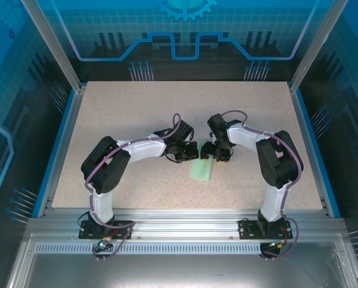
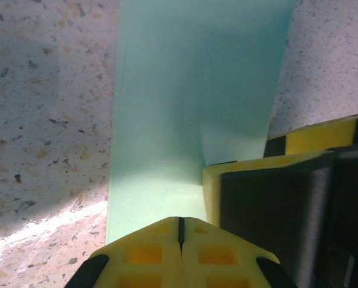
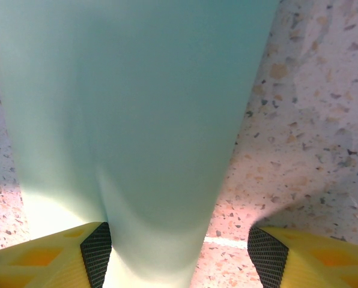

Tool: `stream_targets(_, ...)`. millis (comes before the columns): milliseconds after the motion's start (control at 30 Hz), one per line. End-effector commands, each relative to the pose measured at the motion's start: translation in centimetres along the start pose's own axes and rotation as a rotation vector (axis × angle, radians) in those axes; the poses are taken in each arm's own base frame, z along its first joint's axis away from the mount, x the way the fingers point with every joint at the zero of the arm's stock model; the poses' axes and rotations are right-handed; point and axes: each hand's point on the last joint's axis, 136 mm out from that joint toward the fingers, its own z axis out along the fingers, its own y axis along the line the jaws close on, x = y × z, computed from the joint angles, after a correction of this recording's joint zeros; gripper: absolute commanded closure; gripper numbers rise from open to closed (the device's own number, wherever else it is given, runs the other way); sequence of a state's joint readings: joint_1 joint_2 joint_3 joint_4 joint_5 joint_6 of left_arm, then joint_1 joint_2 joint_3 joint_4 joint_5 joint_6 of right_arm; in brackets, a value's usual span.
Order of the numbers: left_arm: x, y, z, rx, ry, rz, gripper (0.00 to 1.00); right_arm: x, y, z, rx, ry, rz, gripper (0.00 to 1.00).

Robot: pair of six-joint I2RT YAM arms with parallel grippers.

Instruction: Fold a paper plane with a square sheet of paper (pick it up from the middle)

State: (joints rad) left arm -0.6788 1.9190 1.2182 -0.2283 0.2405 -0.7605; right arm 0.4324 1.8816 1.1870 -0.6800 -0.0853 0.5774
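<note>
The folded paper sheet (image 1: 202, 170) lies flat on the speckled surface (image 1: 137, 114), just in front of both claws and between them. In the top view its long axis runs from about 1 o'clock to 7 o'clock. It sits at roughly 4 o'clock from the left claw (image 1: 188, 155) and 7 o'clock from the right claw (image 1: 216, 153), and both claws crowd its far end about equally.

In the left wrist view the left claw (image 2: 180, 231) is closed, its yellow tips meeting in a thin seam right at the sheet's near edge. The sheet (image 2: 185, 90) stretches away toward 12 o'clock. I cannot tell whether a layer is pinched in that seam. One of the right claw's fingers (image 2: 314, 138) rests at 3 o'clock, on or just above the sheet's right part.

In the right wrist view the right claw (image 3: 176, 252) stands open and grips nothing. The sheet (image 3: 137, 90) runs toward 12 o'clock from its left finger and fills much of the gap.

The paper is thin, matte, pale mint green and unmarked, now an oblong strip. A raised layer edge shows in the left wrist view. It will likely flex and slide easily on the hard, stone-patterned surface.
</note>
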Motion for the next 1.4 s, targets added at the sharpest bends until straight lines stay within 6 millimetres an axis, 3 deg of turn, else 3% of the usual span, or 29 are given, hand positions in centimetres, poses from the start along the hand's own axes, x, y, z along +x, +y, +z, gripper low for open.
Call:
stream_targets(0,0.4,0.2,0.8,-0.027,0.029,-0.020,1.00,1.3,-2.0,3.5,0.084,0.063,0.013,0.32)
stream_targets(533,1.5,3.2,3.1,-0.112,0.077,-0.047,1.00,1.1,-1.3,3.0,0.062,0.050,0.000,0.31)
stream_targets(667,1.8,3.7,3.2,-0.125,0.081,-0.045,1.00,0.1,0.3,0.8,-0.016,-0.001,-0.021,0.29)
stream_targets(900,1.9,4.1,3.2,-0.138,0.084,-0.043,1.00,-1.3,2.2,-5.5,-0.232,-0.153,-0.030,0.27)
stream_targets(1033,1.9,4.0,3.3,-0.135,0.084,-0.039,1.00,-0.6,3.8,-6.6,-0.393,-0.158,-0.039,0.49)
stream_targets(1167,1.9,4.0,3.4,-0.136,0.091,-0.038,1.00,-0.2,5.5,-5.9,-0.512,-0.121,-0.049,0.77)
stream_targets(1367,1.9,3.9,3.4,-0.138,0.096,-0.033,1.00,0.1,4.8,-3.2,-0.523,-0.075,-0.023,0.84)
